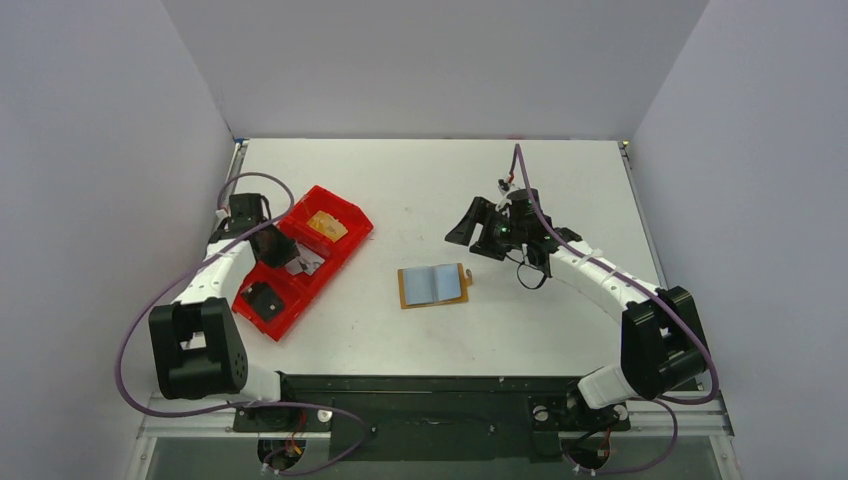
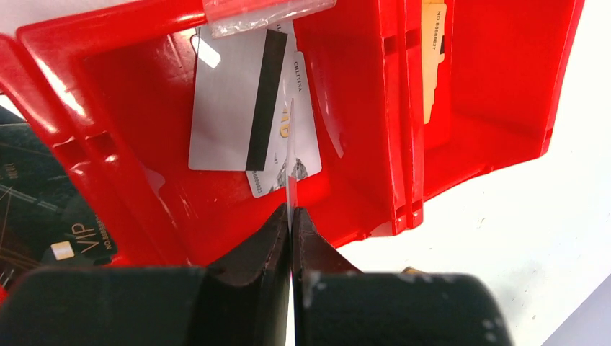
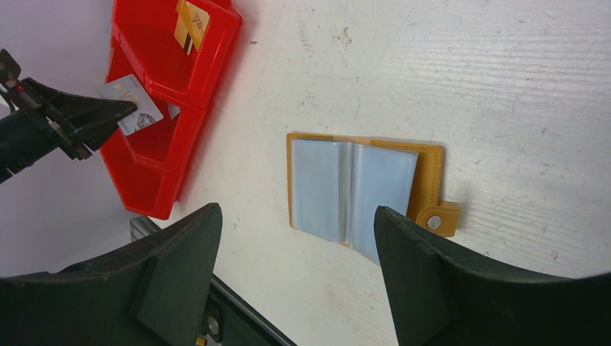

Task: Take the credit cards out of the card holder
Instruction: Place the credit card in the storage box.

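As things lie now, the job looks well advanced but not closed out. My left end effector [image 2: 290, 216] is clamped shut on one card [image 2: 290, 162], held edge-on over the middle compartment of the red tray [image 2: 375, 144]; not yet released. In that compartment lie a white striped card [image 2: 230, 101] and a second pale card [image 2: 306, 137] partly under it. A yellow card [image 2: 432, 58] sits in the far compartment and a black VIP card [image 2: 65, 231] in the near one.

The card holder [image 3: 425, 166] lies open on the bench [image 1: 450, 180], well apart from the tray. Its pale sleeves look flat, but I cannot tell whether any card remains inside. My right end effector [image 3: 295, 216] hangs wide open above the holder, gripping nothing.

Left to do, by my reckoning: drop this card, check the sleeves. The tray dividers stand close beside the held card; nothing else obstructs.
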Tool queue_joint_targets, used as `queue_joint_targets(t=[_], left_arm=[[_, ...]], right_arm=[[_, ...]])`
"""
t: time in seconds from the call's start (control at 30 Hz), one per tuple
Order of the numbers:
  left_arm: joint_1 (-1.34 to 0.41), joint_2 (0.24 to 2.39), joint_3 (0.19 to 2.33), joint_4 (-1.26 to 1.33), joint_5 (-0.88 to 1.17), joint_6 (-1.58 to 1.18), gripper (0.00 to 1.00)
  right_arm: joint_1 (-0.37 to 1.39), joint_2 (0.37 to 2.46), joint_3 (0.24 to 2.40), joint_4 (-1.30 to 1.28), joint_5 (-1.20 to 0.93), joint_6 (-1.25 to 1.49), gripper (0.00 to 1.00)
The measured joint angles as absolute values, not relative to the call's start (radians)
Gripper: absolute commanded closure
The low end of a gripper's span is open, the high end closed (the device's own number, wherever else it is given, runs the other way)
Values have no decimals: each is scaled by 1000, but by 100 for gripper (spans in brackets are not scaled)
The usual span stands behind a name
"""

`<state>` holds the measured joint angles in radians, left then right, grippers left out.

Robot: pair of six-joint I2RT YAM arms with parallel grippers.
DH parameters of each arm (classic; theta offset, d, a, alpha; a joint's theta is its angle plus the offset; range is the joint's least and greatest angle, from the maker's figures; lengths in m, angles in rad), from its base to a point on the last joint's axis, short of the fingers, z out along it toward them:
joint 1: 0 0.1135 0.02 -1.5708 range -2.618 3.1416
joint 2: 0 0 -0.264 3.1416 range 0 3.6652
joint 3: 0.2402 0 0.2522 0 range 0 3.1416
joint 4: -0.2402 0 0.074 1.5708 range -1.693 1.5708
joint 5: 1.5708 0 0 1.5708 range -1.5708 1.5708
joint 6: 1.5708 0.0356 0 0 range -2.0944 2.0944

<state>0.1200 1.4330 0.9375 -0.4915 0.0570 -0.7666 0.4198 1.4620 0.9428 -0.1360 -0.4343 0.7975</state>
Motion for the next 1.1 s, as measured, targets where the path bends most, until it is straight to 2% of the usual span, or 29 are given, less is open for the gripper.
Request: queue_joint_targets(t=[0.1,0.13,0.2,0.27,0.63,1.1], left_arm=[[120,1454,937,-470,61,-772,91],[120,1457,937,-467,62,-772,81],[120,1457,937,-465,62,-772,70],[120,1457,937,-461,64,-772,66],[120,1426,937,-460,64,-754,55],[64,1359,943,-476,66,-722,47]], right_arm=[[420,1462,943,-136,-435,796,27],[420,1462,943,-136,-435,796,27],[420,1462,943,-136,-435,796,27],[420,1462,943,-136,-435,796,27],[420,1462,943,-136,-435,793,27],[453,1462,943,-176,-399,773,27]])
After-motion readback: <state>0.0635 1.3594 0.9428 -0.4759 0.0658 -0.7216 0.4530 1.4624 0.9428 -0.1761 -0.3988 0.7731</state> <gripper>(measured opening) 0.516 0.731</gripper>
